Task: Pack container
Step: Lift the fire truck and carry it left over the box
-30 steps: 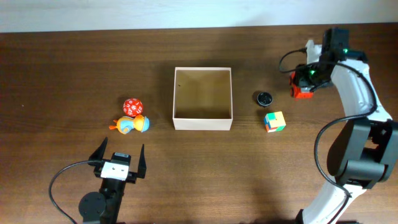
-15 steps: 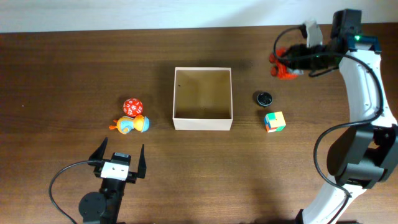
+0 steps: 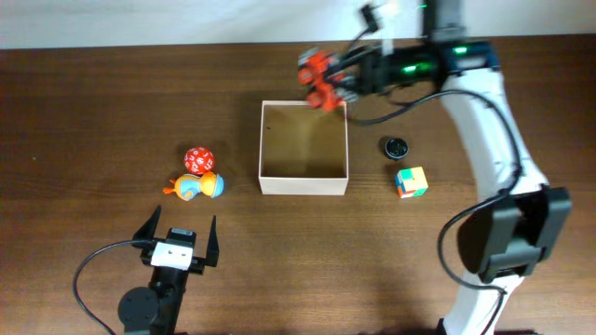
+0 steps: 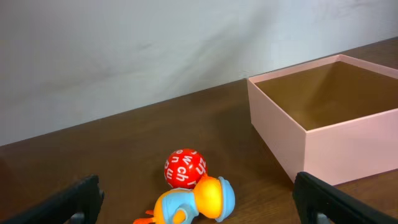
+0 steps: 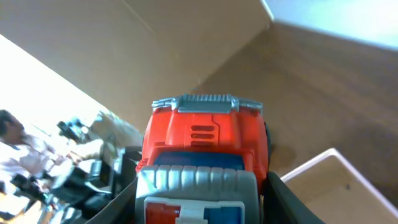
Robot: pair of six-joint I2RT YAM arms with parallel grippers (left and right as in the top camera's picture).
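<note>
Container sits at the middle of the overhead frame, square and open-topped, its tan floor bare. The right gripper hangs over the container's upper right corner, clenched on a red toy truck; both are blurred. The step in hand looks like the carry to the drop. The next move calls for bringing the truck fully over the opening and lowering it before letting go, since a release from here could catch the rim. At lower left of the frame the left gripper hangs above the table, spread wide and grasping nothing. A red ball and an orange-and-blue duck toy lie touching at centre left, well apart from the container. A black round thing and a coloured cube lie at centre right. Nothing blocks the opening.

From the left wrist, the container's pale wall fills the right side, with the ball and duck at lower centre between the open fingers.

From the right wrist, the truck fills the middle, pinched from both sides, and a white container corner shows at lower right.
</note>
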